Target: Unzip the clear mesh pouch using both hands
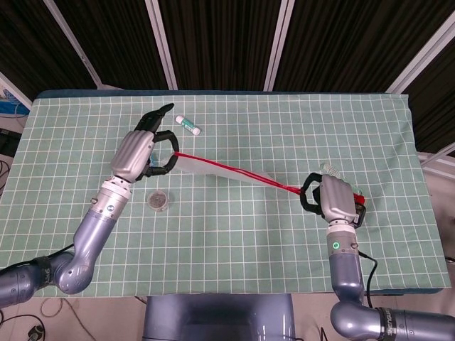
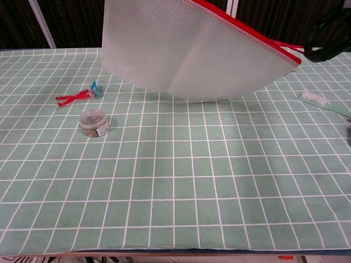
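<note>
The clear mesh pouch (image 1: 213, 169) with a red zipper edge (image 1: 242, 173) is stretched in the air between my two hands. My left hand (image 1: 144, 148) grips its left end, above the table's left half. My right hand (image 1: 333, 199) holds the right end by the red zipper pull (image 2: 285, 46), near the table's right front. In the chest view the pouch (image 2: 186, 49) hangs wide across the top, with the zipper (image 2: 247, 26) along its upper right edge. Only the dark fingers of my right hand (image 2: 328, 41) show there; the left hand is out of that frame.
On the green checked cloth (image 1: 234, 241) stand a small round jar (image 1: 158, 201) (image 2: 94, 121) and a red ribbon clip (image 2: 77, 97). A white tube (image 1: 188, 126) lies at the back. A toothbrush (image 2: 323, 104) lies at the right.
</note>
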Controlling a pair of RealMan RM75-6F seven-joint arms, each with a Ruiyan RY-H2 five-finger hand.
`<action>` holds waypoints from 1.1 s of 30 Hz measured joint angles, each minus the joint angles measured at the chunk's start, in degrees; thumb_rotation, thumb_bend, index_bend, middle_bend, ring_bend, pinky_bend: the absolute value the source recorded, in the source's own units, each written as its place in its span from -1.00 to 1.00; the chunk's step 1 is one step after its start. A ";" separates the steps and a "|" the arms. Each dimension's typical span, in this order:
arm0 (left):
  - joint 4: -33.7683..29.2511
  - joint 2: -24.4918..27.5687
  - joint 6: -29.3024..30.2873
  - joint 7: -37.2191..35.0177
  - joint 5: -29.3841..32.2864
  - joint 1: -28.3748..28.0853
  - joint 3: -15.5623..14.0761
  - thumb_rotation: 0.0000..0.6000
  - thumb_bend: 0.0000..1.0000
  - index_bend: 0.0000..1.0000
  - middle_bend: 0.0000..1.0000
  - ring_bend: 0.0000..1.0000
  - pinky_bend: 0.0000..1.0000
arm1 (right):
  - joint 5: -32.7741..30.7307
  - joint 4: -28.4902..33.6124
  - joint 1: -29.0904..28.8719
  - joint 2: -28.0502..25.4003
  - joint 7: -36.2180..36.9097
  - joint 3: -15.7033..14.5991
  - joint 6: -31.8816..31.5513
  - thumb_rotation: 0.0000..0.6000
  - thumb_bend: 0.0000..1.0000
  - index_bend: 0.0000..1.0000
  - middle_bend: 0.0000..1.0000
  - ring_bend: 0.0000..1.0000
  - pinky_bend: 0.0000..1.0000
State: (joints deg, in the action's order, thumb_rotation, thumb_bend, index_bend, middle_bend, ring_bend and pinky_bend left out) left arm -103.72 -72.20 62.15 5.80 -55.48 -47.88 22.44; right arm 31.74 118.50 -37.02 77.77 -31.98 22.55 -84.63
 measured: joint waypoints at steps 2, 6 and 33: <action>0.45 0.31 -0.09 -0.45 -0.14 0.39 -0.26 1.00 -0.14 0.19 -0.97 -1.00 -1.00 | 0.05 -0.01 0.59 -0.95 0.71 0.10 0.27 1.00 0.40 0.36 1.00 1.00 1.00; 1.18 0.72 -0.21 -1.20 -0.31 1.10 -0.72 1.00 -0.14 0.19 -0.97 -1.00 -1.00 | 0.15 0.01 1.38 -2.26 1.66 0.18 0.72 1.00 0.40 0.36 1.00 1.00 1.00; -3.70 6.74 -1.10 -2.77 -4.38 7.32 -6.62 1.00 -0.82 -0.45 -1.00 -1.00 -1.00 | 4.18 3.06 4.61 -7.91 2.59 -3.31 1.71 1.00 -0.66 -0.97 -0.51 -0.54 -0.19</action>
State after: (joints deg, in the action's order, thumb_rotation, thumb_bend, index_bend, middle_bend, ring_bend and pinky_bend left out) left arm -107.42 -65.47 61.05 3.03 -59.86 -40.56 15.83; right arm 35.92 121.56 -32.42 69.87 -29.39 19.24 -82.91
